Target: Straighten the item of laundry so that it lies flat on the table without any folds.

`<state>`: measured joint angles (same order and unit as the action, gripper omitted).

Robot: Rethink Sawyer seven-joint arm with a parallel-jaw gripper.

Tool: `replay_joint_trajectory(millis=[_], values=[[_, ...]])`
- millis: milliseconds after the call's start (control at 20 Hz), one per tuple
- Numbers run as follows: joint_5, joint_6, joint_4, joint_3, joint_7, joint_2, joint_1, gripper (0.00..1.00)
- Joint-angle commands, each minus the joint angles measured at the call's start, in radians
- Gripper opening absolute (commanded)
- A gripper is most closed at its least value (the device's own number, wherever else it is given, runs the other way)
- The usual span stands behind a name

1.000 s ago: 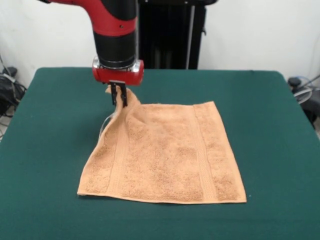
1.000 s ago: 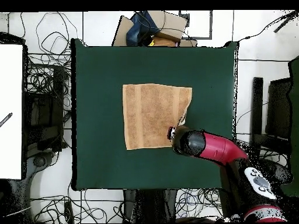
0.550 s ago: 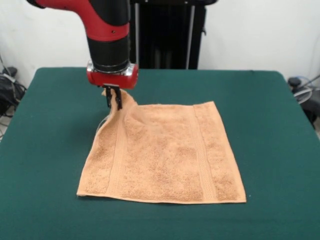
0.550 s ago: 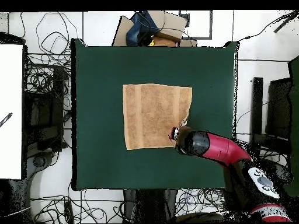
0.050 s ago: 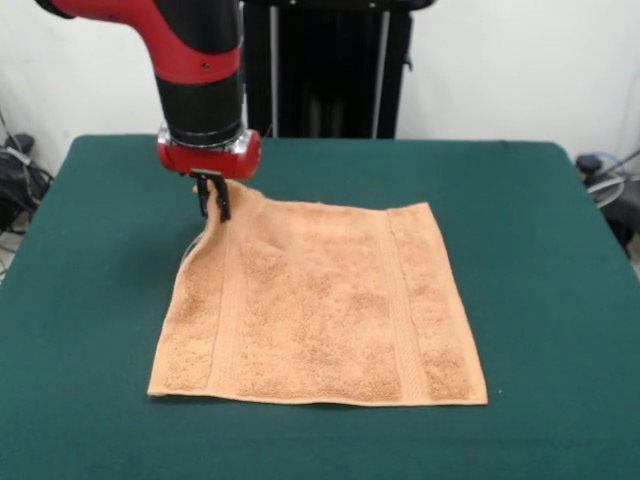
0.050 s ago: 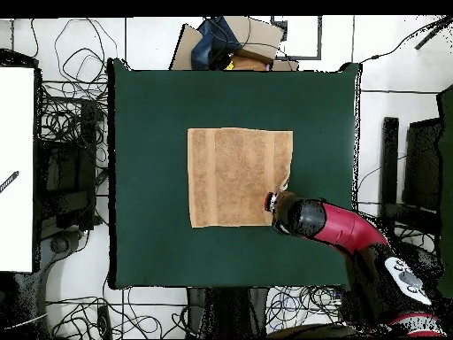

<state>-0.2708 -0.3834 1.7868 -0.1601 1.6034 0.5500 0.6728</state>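
Terry towel [image 5: 320,300], orange-tan, soft, light and limp, lies almost flat mid-bench [image 5: 540,260]. One far corner is pinched and lifted by the closed end effector [image 5: 212,195]; corners look the best hold.

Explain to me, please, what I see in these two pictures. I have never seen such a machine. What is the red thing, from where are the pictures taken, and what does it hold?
The red and black thing is a robot arm. At its end sits a gripper, a small clamp with two fingers. One picture is taken from across the table, facing the robot. The other is taken from above, looking straight down, so the arm enters from the bottom right there. On the dark green table lies one thing, a light orange-tan towel with two woven stripes. Most of it lies flat. The gripper is shut on one corner of the towel and holds that corner lifted off the table, so the cloth slopes up to it. In the overhead view the gripper is mostly hidden under the arm.
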Motion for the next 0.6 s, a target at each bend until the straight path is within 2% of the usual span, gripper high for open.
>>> replay_joint_trajectory(millis=[50,600], values=[[-0.075,-0.04,-0.063,-0.107,-0.084,0.01,0.023,0.0],[-0.091,-0.038,-0.065,-0.123,-0.069,0.006,0.031,0.0]])
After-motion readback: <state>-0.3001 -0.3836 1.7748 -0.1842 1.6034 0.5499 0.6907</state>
